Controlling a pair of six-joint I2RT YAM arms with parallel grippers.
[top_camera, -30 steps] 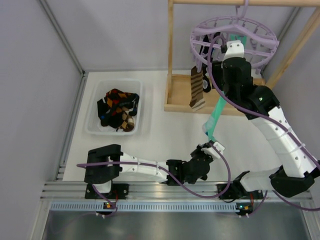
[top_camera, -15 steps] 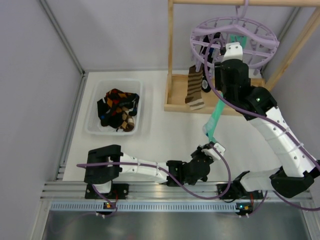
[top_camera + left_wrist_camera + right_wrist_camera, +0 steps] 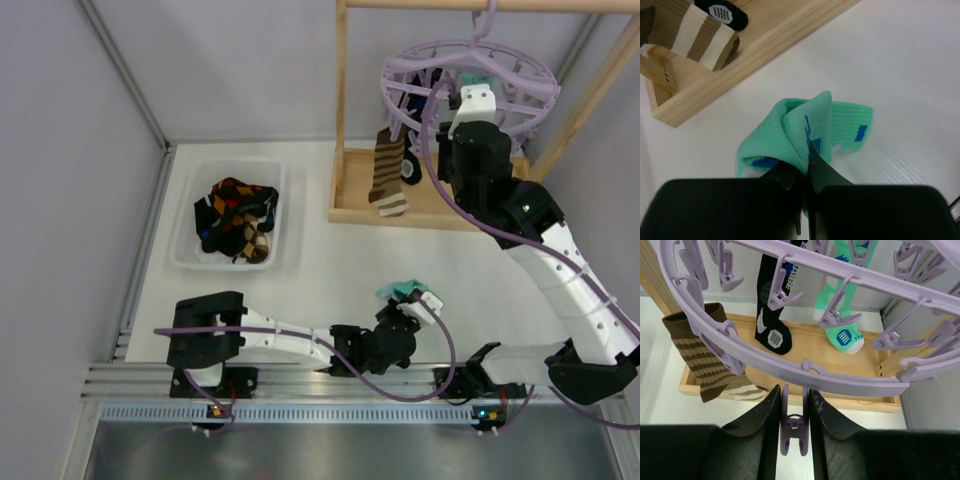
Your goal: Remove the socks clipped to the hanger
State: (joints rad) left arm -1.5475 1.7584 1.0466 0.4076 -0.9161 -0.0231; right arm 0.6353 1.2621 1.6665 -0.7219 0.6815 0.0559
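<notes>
My left gripper (image 3: 410,303) is shut on a mint-green sock with blue patches (image 3: 400,290), which is held bunched above the white table; in the left wrist view the sock (image 3: 805,125) folds out from between my fingertips (image 3: 808,161). My right gripper (image 3: 460,95) is raised at the near rim of the pale-purple hanger (image 3: 545,95) and has its fingers around one empty dangling clip (image 3: 794,427) under the ring (image 3: 850,376). Still clipped to the hanger are a brown striped sock (image 3: 705,357), a black sock (image 3: 772,315) and a mint-green sock (image 3: 842,320).
A wooden rack frame with a tray base (image 3: 352,195) carries the hanger at the back right. A clear bin (image 3: 185,225) at the left holds several dark argyle socks (image 3: 235,215). Grey walls close in the left and back.
The mint-green sock, stretched between the hanger and my left gripper, has come free of the clip and sprung back to my left gripper. The brown sock swung slightly.
</notes>
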